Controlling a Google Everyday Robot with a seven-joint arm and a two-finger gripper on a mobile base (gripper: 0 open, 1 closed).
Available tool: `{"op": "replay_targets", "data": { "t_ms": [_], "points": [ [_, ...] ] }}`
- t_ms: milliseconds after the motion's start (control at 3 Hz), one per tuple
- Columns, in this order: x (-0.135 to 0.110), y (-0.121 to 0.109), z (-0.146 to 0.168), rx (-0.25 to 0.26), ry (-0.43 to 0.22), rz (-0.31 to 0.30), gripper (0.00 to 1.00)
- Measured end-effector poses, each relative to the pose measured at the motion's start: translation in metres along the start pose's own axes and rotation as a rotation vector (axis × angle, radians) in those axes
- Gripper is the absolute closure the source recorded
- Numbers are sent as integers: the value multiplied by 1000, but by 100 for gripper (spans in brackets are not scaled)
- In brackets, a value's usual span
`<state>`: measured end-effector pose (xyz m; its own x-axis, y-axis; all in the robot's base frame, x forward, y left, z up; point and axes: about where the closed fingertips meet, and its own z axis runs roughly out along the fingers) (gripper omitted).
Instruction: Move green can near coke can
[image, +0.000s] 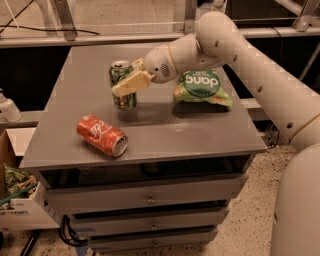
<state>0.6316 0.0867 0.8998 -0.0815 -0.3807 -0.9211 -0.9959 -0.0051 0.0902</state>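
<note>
A grey cabinet top (165, 125) above a stack of drawers, with dark shelving behind, carries everything in play. The green can (124, 101) stands upright toward the back left of the top. The gripper (125, 86) is pinched across its middle, one pale finger lying over the label and the other hidden behind. Whether the can's base rests on the surface or is just clear of it cannot be told. The coke can (101, 135) lies on its side near the front left edge, near the green can but with a strip of bare top between them. A green chip bag (202, 86) lies to the right, under the arm. By my reading the grasp is made; the carry forward and the release beside the coke can remain.
</note>
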Motion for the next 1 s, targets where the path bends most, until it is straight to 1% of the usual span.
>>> {"op": "replay_targets", "data": {
  "t_ms": [667, 1000],
  "points": [
    [1, 38, 29, -91, 35, -44, 100],
    [6, 48, 36, -129, 49, -50, 100]
  ]
}}
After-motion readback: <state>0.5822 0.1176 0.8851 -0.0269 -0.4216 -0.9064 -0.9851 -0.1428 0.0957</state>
